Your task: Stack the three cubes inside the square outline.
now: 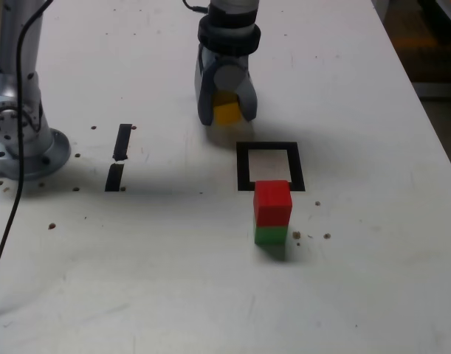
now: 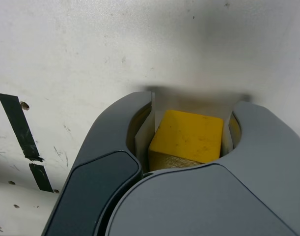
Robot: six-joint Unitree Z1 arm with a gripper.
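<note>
"Gripper (image 2: 195,101), closest to the wrist camera. State?"

"Grasping. Yellow cube (image 2: 188,136) sits between the two fingers, one flat pad along either side. Top face bare, a few dark smudges on it; the lower face shows rougher, paler."

"Lifted or on the tabletop (image 1: 159,258)?"

"Cannot tell. Soft shadow around the fingertips, gap unclear."

"Square outline (image 1: 297,166)?"

"Near the gripper, toward the exterior view's right and closer to that camera. Thick black border, white middle. Yellow cube is outside it."

"Other two cubes?"

"Farther from the gripper, same general direction, past the outline. Red cube (image 1: 272,203) rests on green cube (image 1: 271,235), edges roughly in line. Green one stands outside the outline, on the exterior camera's side; red one hides part of the near border in that view."

"Toward the exterior view's left of the gripper?"

"Two short black bars (image 1: 122,141), nearly end to end, well apart from the gripper. Small dark spots scattered near them."
</note>
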